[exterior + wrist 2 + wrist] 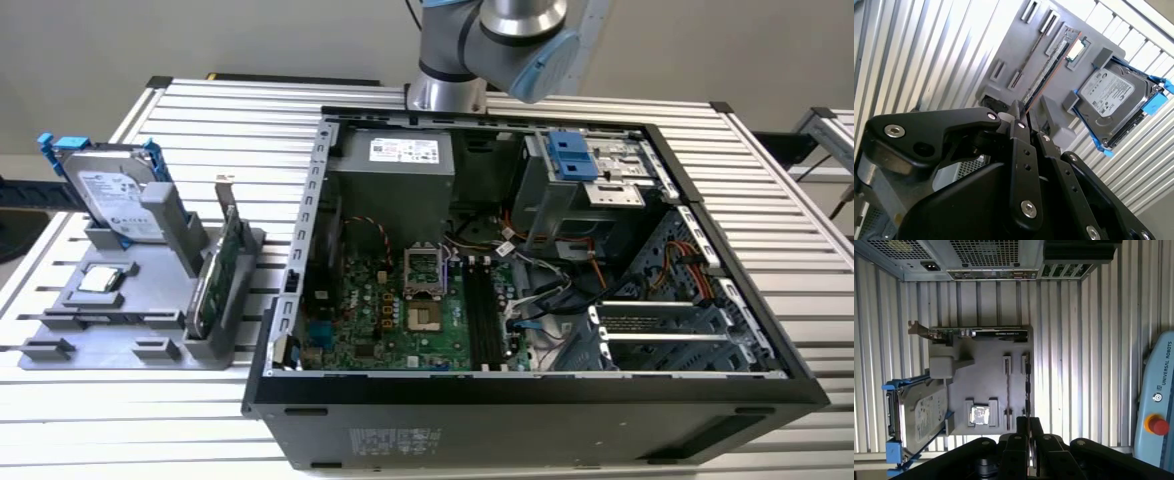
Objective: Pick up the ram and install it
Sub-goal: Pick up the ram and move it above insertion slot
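Note:
The ram (1051, 65) is a long, thin dark stick with black chips and a reddish lower edge. In both wrist views it runs out from between my fingertips, edge-on in the first wrist view (1027, 390). My gripper (1026, 112) (1028, 421) is shut on it, high above the grey holder tray (984, 370) (1019, 45). One of the tray's two narrow slot pairs (1032, 49) looks bare; the other holds another thin ram stick. In the exterior view the arm (494, 40) reaches in from above the open computer case (534, 385). The board's long dark memory slots (483, 310) lie inside the case.
On the tray (120, 335) stand a silver hard drive with blue rails (114, 195) (921, 415), a green card on edge (214, 275) (979, 333) and a small square chip (104, 280) (979, 415). A pendant with a red button (1154, 410) lies on the ribbed table.

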### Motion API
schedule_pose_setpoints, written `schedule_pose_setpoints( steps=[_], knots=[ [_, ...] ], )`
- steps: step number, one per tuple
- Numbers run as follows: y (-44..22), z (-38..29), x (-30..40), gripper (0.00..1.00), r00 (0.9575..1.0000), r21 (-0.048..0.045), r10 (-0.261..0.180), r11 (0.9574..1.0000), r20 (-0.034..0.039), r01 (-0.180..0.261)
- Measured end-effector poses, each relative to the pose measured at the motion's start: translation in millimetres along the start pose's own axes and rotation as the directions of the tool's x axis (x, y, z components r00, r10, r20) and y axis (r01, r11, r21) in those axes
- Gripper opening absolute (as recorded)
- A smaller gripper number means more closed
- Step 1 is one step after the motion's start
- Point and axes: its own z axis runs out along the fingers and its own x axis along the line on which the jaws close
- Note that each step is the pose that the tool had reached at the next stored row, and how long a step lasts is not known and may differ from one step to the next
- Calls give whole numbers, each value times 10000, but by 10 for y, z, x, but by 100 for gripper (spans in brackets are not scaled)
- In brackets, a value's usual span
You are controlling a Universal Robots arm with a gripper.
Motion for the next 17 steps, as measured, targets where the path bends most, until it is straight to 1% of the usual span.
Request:
schedule_pose_setpoints(
  steps=[2, 11, 17],
  knots=[
    [0, -9, 0, 0, 10000, 0, 1, 10000, 0, -1],
    [4, -9, 1, 0, 10000, 0, 0, 10000, 14, 0],
    [65, -10, 3, 0, 10000, 9, 0, 10000, 15, 0]
  ],
)
